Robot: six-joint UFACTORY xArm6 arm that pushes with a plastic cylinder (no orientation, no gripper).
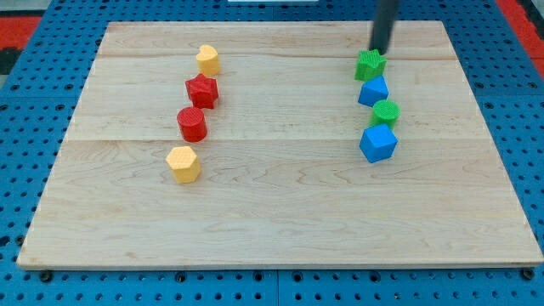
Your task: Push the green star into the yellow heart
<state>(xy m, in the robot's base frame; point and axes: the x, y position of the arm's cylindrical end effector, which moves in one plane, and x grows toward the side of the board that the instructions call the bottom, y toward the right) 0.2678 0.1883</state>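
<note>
The green star (370, 65) lies at the view's upper right, at the top of a column of blocks. My tip (378, 49) is just above it and slightly to its right, touching or nearly touching its top edge. Across the board at the upper left is a yellow block (207, 59) that looks like the heart. A second yellow block (184, 163), roughly hexagonal, lies lower on the left.
Below the green star, close together, are a blue block (373, 90), a green cylinder (386, 112) and a blue cube (378, 143). Between the two yellow blocks are a red star-like block (202, 90) and a red cylinder (193, 124). The wooden board (280, 212) sits on blue pegboard.
</note>
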